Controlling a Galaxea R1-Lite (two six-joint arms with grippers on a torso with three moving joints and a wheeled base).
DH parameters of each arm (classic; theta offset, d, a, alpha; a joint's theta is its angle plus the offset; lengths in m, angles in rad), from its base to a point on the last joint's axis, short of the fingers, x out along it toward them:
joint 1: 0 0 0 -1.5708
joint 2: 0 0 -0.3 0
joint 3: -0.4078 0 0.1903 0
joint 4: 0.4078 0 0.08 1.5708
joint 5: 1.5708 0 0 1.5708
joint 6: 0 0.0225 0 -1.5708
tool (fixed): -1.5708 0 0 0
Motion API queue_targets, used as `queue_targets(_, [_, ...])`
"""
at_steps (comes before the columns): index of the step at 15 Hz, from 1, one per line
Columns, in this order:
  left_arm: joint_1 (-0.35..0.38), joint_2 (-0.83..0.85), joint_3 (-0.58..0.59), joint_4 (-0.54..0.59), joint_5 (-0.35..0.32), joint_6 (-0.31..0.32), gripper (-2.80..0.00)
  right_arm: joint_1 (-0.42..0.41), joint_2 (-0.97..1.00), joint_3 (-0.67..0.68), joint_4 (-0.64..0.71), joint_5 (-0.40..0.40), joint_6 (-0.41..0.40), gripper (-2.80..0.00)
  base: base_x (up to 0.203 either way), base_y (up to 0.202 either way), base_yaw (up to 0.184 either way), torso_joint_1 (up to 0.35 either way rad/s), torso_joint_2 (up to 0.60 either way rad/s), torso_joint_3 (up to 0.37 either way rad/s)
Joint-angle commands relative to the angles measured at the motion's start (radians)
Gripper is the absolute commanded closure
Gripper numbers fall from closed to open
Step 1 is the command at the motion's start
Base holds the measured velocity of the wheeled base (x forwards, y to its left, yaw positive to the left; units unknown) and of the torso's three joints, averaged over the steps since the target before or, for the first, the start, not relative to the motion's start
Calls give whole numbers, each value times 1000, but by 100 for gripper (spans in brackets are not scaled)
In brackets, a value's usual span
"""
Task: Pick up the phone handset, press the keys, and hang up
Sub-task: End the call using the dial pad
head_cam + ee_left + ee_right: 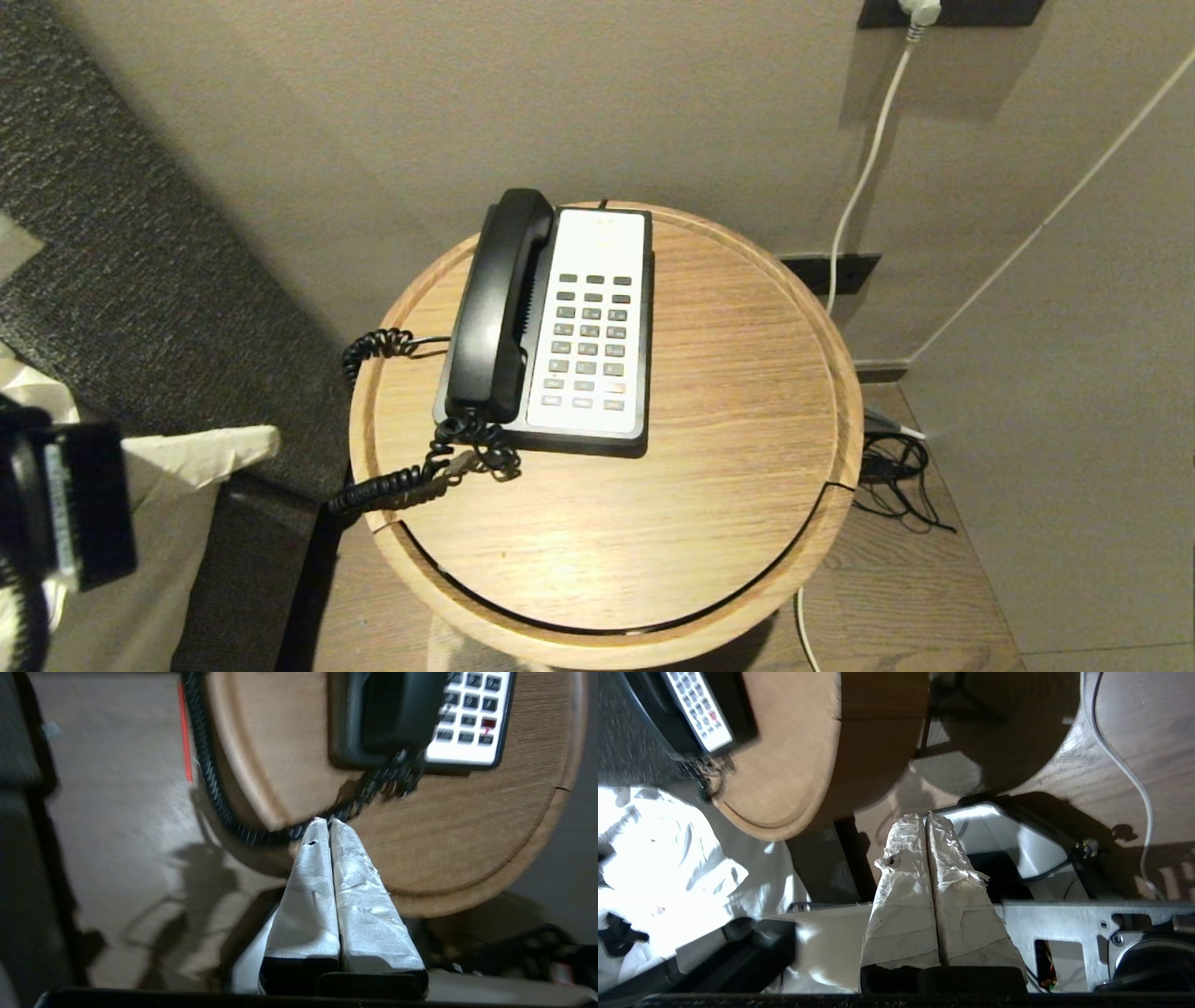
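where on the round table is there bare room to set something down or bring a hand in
The widest bare wood on the round table lies between the phone base and the right rim, with another open patch between the base and the near edge. The left side is crowded: the phone handset and its coiled cord spilling over the rim.

Colour rundown from where I sit: the phone handset is matte black, same as its coiled cord. The keys are mostly dark grey on a white faceplate, with 1 reddish one low down. The round table is light wood with a streaky grain. My left gripper and right gripper are both wrapped in crinkly silver-grey tape. Wall is plain beige, with a white cable running down it.
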Motion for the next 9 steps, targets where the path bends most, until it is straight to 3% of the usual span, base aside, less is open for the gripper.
queue_targets(1, [87, -157, 66, 1, -158, -48, 0, 5, 252, -202, 43, 2, -19, 0, 0, 0, 0, 0, 0, 0])
queue_targets(2, [102, -190, 77, 4, -242, -69, 0, 16, 349, -291, 59, 4, -38, 0, 0, 0, 0, 0, 0, 0])
queue_targets(3, [109, -210, 98, 6, -269, -77, 0, 32, 441, -372, 73, 5, -51, 0, 0, 0, 0, 0, 0, 0])
queue_targets(6, [115, -285, 146, 4, -252, -84, 0, 139, 708, -632, 134, 20, -72, 0, 0, 0, 0, 0, 0, 0])
queue_targets(9, [133, -313, 191, 0, -244, -85, 0, 349, 902, -805, 191, 61, -79, 0, 0, 0, 0, 0, 0, 0])
